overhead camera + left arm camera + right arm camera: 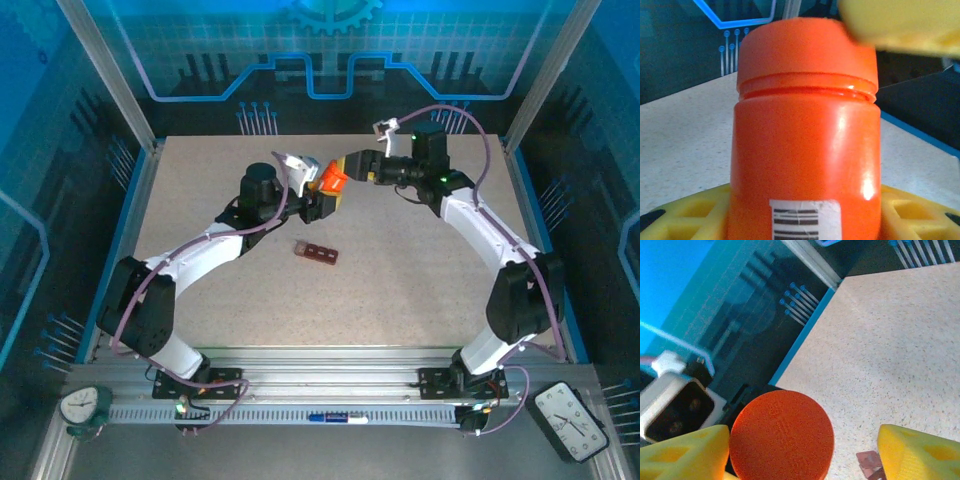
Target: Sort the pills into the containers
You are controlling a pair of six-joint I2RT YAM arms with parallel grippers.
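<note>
My left gripper (pixel 328 200) is shut on an orange pill bottle (pixel 333 180) and holds it above the table's far middle. In the left wrist view the bottle (pixel 805 135) stands upright between the yellow fingers (pixel 685 210), its cap on and a barcode label low on its front. My right gripper (pixel 800 455) is open around the orange cap (pixel 781 435): the left finger (pixel 685 452) sits beside the cap, and the right finger (pixel 920 450) stands well apart from it. The containers (pixel 316 252), a reddish-brown compartment strip, lie on the table below the bottle. No pills are in view.
The speckled table (pixel 420 270) has a raised blue rim and metal frame posts at its corners. An end of the containers strip (pixel 869 464) shows beneath my right gripper. Two clocks sit off the front rail.
</note>
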